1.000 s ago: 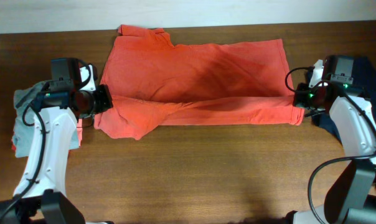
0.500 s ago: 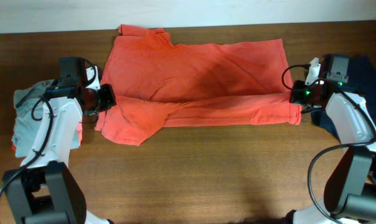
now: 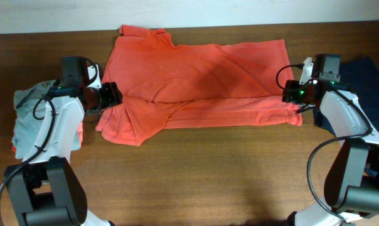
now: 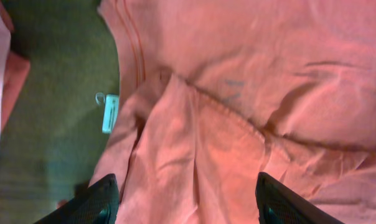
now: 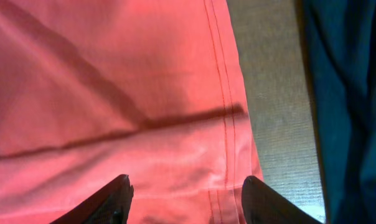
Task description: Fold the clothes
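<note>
Near half of the table point(image 3: 196, 182): bare dark wood, nothing on it.

Orange T-shirt point(image 3: 196, 69) lies flat across the far half, hem towards the right edge, collar end towards the left. Its near long side is already turned over itself as a narrow band. The band is even on the right and bunched into a lumpy flap on the left.

Left pincer point(image 3: 111, 95) sits over that bunched end and right pincer point(image 3: 292, 94) over the hem end. In both wrist views the fingers are spread wide above the cloth, pinching nothing.

Judgement: the step in hand is the lengthwise fold. To do it well, each pincer should take both layers at the fold edge, and the left should pull its flap taut first. Both should then carry across level, so the crease runs parallel to the far edge.

Pale grey-blue T-shirt point(image 3: 29, 103) is heaped at the left edge, navy T-shirt point(image 3: 365, 69) at the right edge.

Beyond the far edge is a pale wall point(image 3: 51, 16).
</note>
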